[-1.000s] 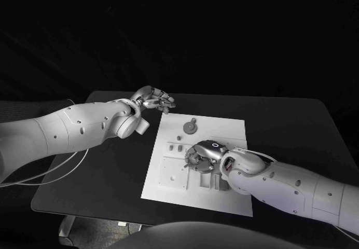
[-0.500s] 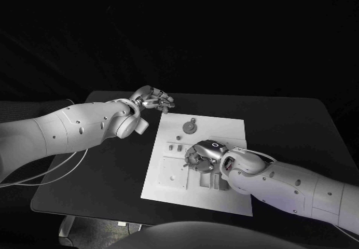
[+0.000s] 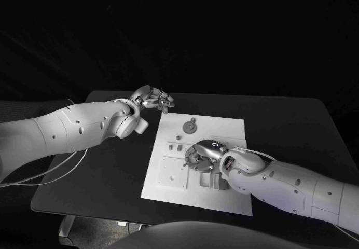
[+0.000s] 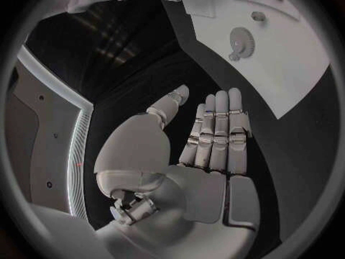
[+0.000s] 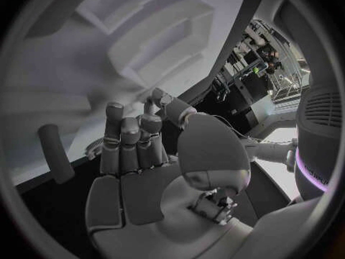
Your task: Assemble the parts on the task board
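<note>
- The flat white rectangular task board (image 3: pixel 170 176) looks like matt plastic, smooth, with moulded raised blocks.
- The round toothed grey gear part (image 3: pixel 190 126) seems the same dull plastic, though it is too small to be sure.
- The black table (image 3: pixel 291 124) has a matt, even surface.
- The silver left hand (image 4: pixel 209 138) has brushed metal fingers with smooth pale pads.
- The silver right hand (image 5: pixel 144 155) looks alike; its white arm shell (image 3: pixel 291 187) is glossy plastic.

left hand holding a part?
No. The left hand has its fingers straight and its palm bare, above the black table.
</note>
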